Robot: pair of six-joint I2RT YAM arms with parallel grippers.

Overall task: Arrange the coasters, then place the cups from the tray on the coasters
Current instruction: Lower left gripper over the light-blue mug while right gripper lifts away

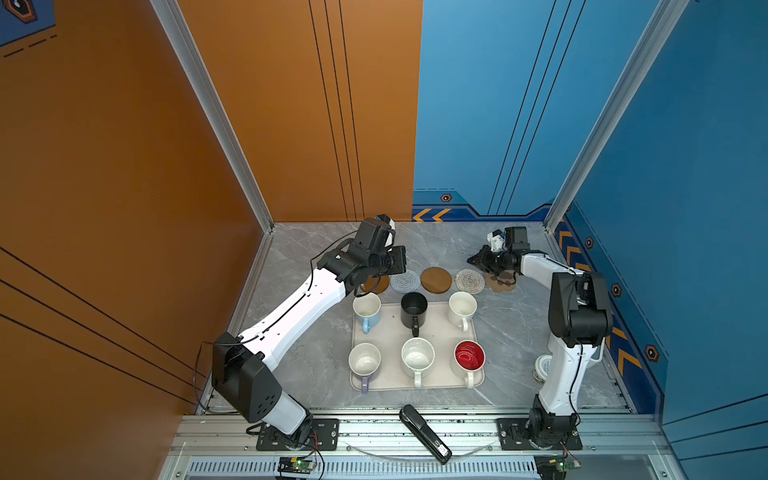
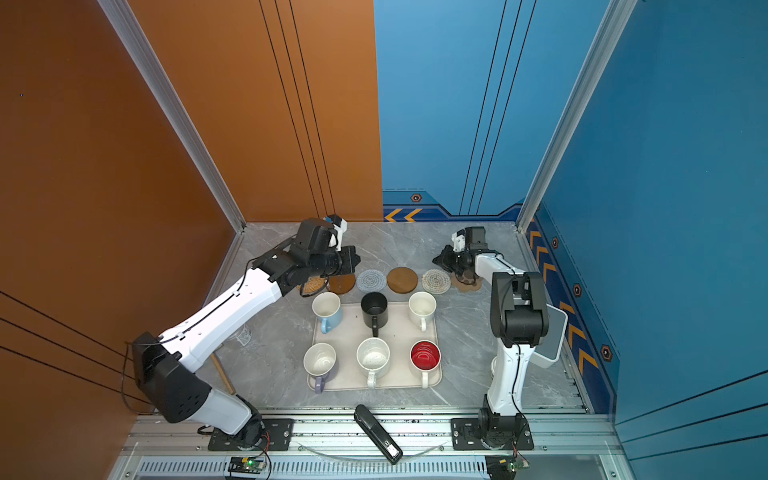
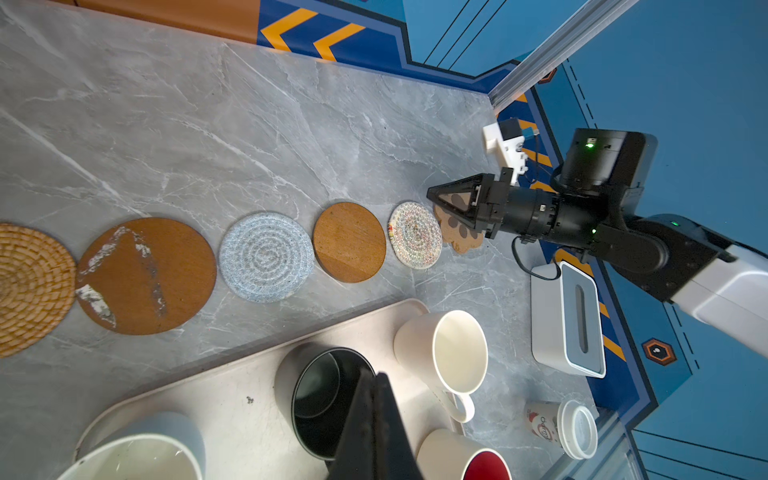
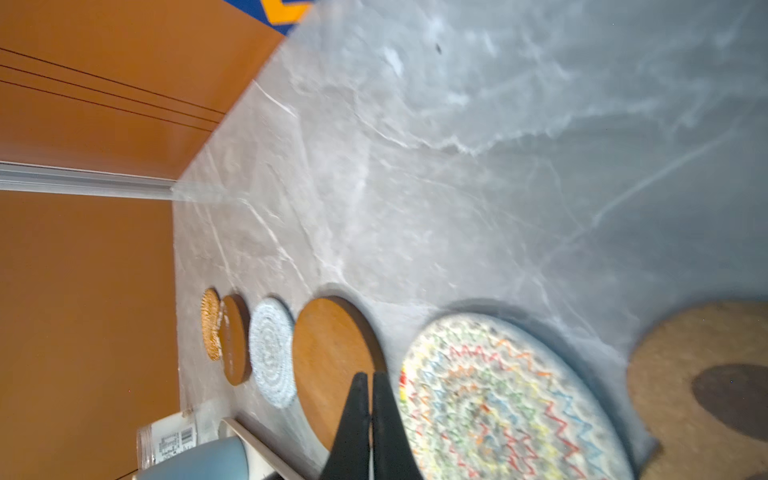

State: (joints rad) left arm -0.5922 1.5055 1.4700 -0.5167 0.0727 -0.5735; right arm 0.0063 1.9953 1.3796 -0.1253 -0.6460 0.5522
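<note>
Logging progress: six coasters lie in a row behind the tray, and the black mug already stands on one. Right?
No. The black mug stands on the tray, not on a coaster; both top views show it. The six coasters do lie in a row behind it.

One tray. On the tray: six cups, two rows of three. Beyond the tray: six coasters, one row. Nearer than the tray: one black stapler-like tool.

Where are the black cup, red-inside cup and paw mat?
black cup (image 1: 414, 306): a top view, dark inside.
red-inside cup (image 1: 469, 355): a top view, red inside.
paw mat (image 3: 463, 242): left wrist view, bare edge.
</note>
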